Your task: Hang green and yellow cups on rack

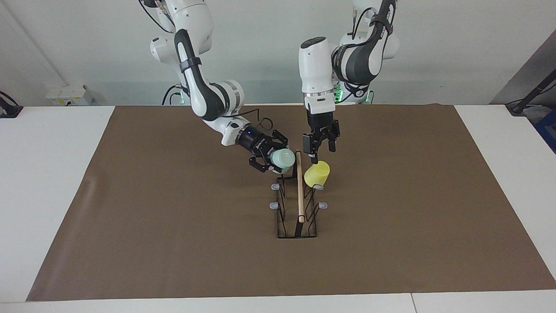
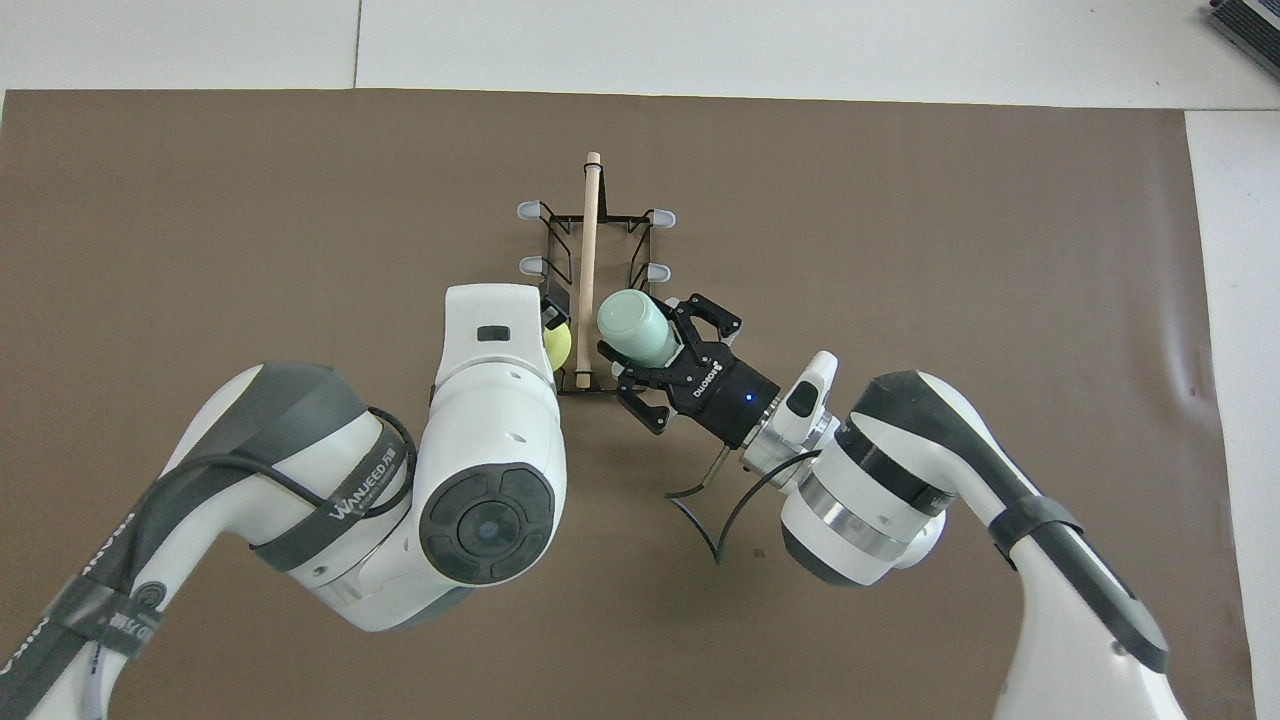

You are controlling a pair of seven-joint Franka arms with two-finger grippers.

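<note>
The black wire rack (image 1: 281,219) with its wooden rod (image 1: 299,195) stands mid-table; it also shows in the overhead view (image 2: 588,230). My right gripper (image 1: 273,155) is shut on the mint green cup (image 1: 283,159), held tilted over the robot-side end of the rack on the right arm's side (image 2: 636,326). The yellow cup (image 1: 317,174) sits tilted on the robot-side prong on the left arm's side; only a sliver of it shows from overhead (image 2: 557,346). My left gripper (image 1: 321,150) is open just above it, one finger at its rim. From overhead the left wrist hides this gripper.
The other grey-tipped prongs (image 1: 275,204) are bare. A brown mat (image 1: 173,226) covers the table, with white tabletop (image 1: 47,174) at both ends. A socket box (image 1: 69,94) sits at the table's edge by the right arm's base.
</note>
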